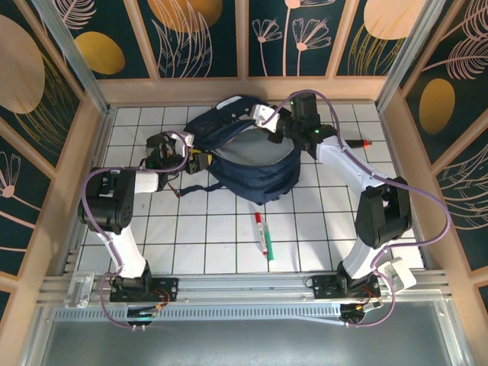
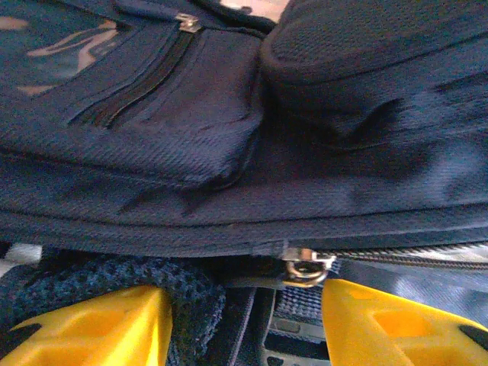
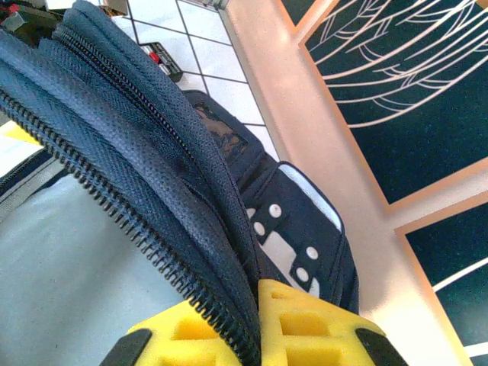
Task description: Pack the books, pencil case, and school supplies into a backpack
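Backpack [image 1: 255, 171] looked soft, floppy; likely best held at stiffer zip edge [image 3: 114, 206]. Right hand [image 3: 255, 328] clamped there, far side; left hand [image 2: 240, 320] parted, astride zip pull [image 2: 305, 267], left side.

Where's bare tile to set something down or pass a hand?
Free: white tiles between the left arm and the red-capped marker pen; also between pen and right arm. Crowded: the dark navy fabric backpack, left hand and right hand at its edge.

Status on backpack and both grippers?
Right gripper: jaws shut on backpack rim. Left gripper: jaws open astride zipper pull. Marker on table, unpacked.
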Motion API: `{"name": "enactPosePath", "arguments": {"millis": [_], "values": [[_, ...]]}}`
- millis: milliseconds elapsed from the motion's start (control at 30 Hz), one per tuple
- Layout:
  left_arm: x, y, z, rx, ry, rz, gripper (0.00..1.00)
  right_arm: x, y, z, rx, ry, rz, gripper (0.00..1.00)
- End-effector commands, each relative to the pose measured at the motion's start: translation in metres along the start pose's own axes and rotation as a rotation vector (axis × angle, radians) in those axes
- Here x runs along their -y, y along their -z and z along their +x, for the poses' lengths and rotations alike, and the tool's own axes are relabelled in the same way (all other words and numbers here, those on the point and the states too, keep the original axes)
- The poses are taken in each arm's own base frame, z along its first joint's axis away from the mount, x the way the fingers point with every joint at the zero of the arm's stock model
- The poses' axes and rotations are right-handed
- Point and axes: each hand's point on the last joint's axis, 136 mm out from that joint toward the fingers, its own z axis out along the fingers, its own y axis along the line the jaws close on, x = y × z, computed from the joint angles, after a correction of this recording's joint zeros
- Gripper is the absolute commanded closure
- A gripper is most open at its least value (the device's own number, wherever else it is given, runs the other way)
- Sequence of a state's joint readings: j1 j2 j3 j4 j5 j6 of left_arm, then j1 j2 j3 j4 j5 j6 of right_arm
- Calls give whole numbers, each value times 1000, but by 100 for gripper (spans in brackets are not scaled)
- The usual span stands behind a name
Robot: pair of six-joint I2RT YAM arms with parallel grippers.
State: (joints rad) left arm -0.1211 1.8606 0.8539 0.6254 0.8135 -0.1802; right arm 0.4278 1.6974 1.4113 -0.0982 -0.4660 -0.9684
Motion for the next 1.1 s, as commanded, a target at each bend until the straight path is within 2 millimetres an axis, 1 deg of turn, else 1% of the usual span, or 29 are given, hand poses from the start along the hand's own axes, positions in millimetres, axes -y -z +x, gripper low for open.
{"name": "enactPosePath", "arguments": {"millis": [0, 133, 233, 333, 367, 467, 533, 633, 767, 967, 1067], "values": [[43, 13, -37, 84, -207, 135, 45, 4, 16, -43, 131, 30, 22, 100], [54, 13, -34, 42, -239, 213, 47, 3, 14, -42, 127, 24, 21, 100], [57, 15, -37, 45, -232, 246, 58, 3, 14, -41, 120, 23, 20, 100], [54, 19, -41, 56, -232, 225, 59, 2, 13, -38, 110, 25, 22, 100], [53, 20, -42, 57, -218, 221, 58, 1, 13, -37, 109, 24, 23, 100], [48, 24, -43, 48, -170, 214, 49, 0, 14, -35, 102, 23, 24, 100], [49, 24, -38, 38, -162, 224, 47, 1, 14, -36, 105, 24, 26, 100], [43, 21, -28, 17, -132, 210, 45, 3, 14, -37, 103, 25, 32, 100], [38, 21, -28, 37, -118, 182, 39, 5, 15, -40, 108, 21, 37, 100], [28, 19, -20, 41, -68, 144, 37, 24, 21, -50, 155, -64, 66, 100], [27, 19, -14, 57, -70, 141, 37, 28, 22, -57, 185, -78, 59, 100]]}}
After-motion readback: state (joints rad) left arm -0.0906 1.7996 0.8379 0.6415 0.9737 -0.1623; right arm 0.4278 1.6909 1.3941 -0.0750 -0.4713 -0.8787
